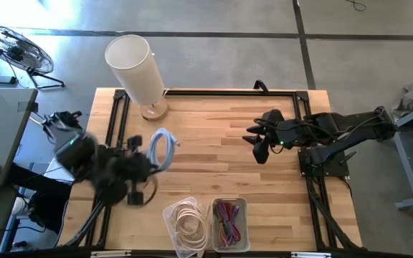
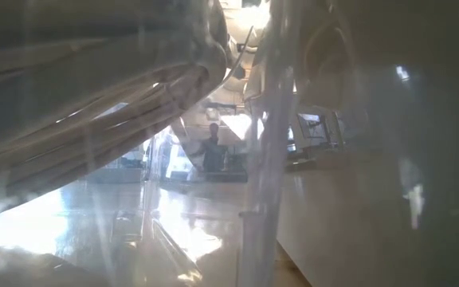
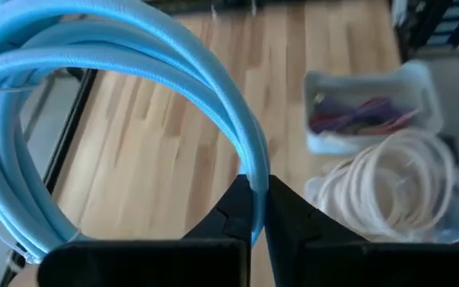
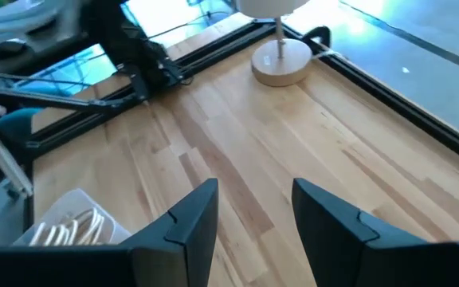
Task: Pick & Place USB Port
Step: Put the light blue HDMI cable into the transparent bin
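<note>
Matt wooden table (image 1: 221,158) (braided cable (image 3: 174,56))

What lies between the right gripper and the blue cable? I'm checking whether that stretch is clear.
Only bare wooden table, in the high view. The right gripper hangs open; the left gripper pinches the blue cable.

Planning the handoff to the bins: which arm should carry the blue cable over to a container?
Left. Its gripper is already shut on the blue cable, with the containers nearby on its side. The right gripper hangs open and empty, farther off.
</note>
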You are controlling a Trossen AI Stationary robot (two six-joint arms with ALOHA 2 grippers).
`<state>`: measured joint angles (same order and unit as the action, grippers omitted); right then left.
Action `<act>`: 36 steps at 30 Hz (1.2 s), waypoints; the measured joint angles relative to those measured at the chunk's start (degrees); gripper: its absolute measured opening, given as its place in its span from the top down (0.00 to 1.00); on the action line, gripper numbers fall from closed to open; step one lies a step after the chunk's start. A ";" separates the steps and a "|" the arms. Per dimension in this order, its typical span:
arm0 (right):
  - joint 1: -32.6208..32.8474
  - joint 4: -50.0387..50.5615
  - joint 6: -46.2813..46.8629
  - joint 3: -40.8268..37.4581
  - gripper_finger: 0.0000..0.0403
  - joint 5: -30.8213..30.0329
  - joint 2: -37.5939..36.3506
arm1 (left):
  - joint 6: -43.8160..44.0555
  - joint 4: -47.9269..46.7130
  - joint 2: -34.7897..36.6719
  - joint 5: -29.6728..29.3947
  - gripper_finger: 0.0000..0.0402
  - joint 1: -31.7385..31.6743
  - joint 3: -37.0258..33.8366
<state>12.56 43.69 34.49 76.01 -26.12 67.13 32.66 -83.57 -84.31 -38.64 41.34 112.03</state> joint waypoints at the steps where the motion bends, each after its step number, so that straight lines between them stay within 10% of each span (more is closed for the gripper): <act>1: 0.00 0.44 0.95 0.00 0.62 -0.57 0.00 | 1.85 0.21 -0.37 -2.06 0.98 2.16 -0.02; 12: 2.13 4.26 7.83 0.00 0.62 -1.40 -0.02 | 21.38 4.04 -8.80 -18.17 0.98 16.53 -0.07; 36: 4.07 21.81 -4.12 0.00 0.62 2.79 -7.09 | 49.31 24.82 -26.33 -30.77 0.98 14.78 0.01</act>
<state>16.63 65.50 30.37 76.01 -23.33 60.04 81.97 -58.75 -110.64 -69.41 56.12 112.04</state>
